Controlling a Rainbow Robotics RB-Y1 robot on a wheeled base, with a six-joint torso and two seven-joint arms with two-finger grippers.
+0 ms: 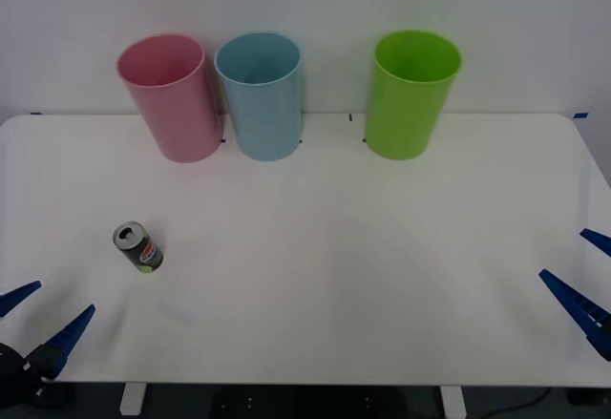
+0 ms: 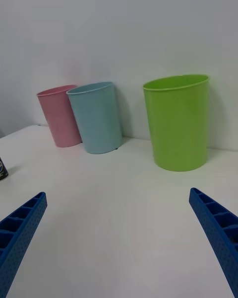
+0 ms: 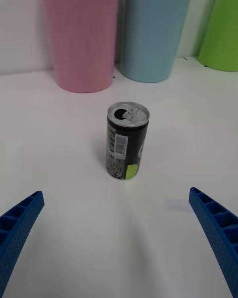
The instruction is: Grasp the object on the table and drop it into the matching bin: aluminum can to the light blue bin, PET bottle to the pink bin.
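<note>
The table (image 1: 315, 276) is a wide white flat top with rounded corners, set against a plain pale wall (image 1: 516, 9). Small dark marks sit along its far edge near the bins.

Three tall tapered bins stand upright in a row at the far side. The pink bin (image 1: 170, 96) is on the robot's left, with the light blue bin (image 1: 260, 94) just beside it. The bright green bin (image 1: 412, 93) stands apart, further to the right.

The left gripper (image 1: 36, 319) is at the near left corner of the table, fingers spread wide and holding nothing. The right gripper (image 1: 587, 271) is at the near right edge, jaws likewise released and empty.

The aluminum can (image 1: 139, 248) stands upright on the near left part of the table, long axis vertical, silver top up, opened, with the pull-tab in place. It lies ahead of the left gripper and well apart from the bins. The dark label carries a barcode, a green patch and fine print too small to read.
</note>
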